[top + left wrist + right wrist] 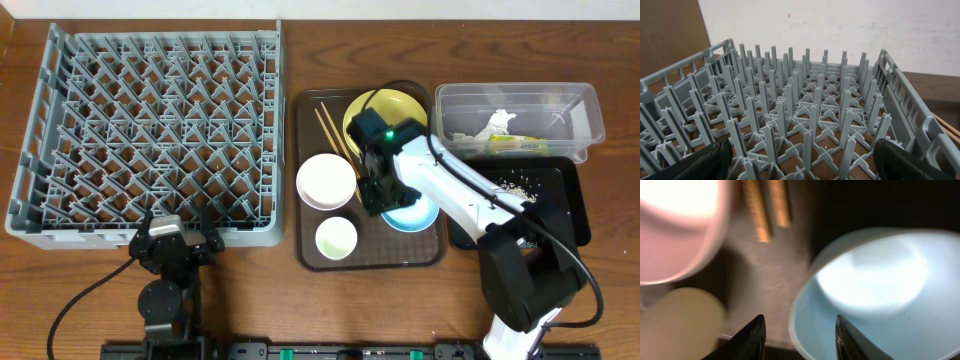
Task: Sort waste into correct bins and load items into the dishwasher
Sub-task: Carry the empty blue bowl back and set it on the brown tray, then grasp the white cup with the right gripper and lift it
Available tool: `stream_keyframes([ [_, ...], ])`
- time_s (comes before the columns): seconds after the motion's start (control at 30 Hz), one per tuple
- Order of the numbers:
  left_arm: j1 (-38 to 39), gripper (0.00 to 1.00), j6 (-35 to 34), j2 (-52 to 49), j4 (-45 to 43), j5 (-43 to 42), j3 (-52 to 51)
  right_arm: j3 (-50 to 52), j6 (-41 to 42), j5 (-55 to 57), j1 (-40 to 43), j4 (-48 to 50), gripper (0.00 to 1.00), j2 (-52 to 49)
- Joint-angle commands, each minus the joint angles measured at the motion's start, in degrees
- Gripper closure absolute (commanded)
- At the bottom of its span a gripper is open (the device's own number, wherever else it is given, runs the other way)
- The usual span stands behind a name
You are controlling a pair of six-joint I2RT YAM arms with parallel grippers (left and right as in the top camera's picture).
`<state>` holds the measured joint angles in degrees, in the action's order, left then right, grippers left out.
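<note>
Rim of blue bowl (880, 305) inside half-parted right gripper (800, 320), left gripper (807, 162) spread wide facing rack (810, 100), wrapper (517, 144) print too small to read

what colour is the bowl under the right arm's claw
The bowl is light blue; the right wrist view shows it best.

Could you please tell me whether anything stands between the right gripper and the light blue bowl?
Nothing visible does. In the right wrist view the right gripper has its jaws apart, astride the rim of the light blue bowl. The white bowl and the chopsticks lie off to one side.
</note>
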<state>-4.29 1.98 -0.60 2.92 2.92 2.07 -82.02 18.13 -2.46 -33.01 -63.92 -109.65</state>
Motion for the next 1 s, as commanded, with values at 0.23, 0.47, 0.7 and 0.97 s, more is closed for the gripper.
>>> stream_keyframes([
  [0.23,-0.13,0.09,0.81,0.37,0.87,0.07,-1.84,-22.47,-12.48,-11.19,1.03,-11.32,0.41,0.35],
  [0.47,-0.13,0.09,0.81,0.37,0.87,0.07,-1.84,-13.11,-11.61,-11.13,-4.09,-10.51,0.46,0.22],
  [0.7,-0.13,0.09,0.81,0.37,0.87,0.07,-1.84,-4.17,-9.84,-11.13,-6.38,-8.22,0.53,0.22],
  [0.97,-0.13,0.09,0.81,0.37,0.85,0.07,-1.84,-1.88,-8.41,-11.10,-6.95,-3.89,0.62,0.22],
])
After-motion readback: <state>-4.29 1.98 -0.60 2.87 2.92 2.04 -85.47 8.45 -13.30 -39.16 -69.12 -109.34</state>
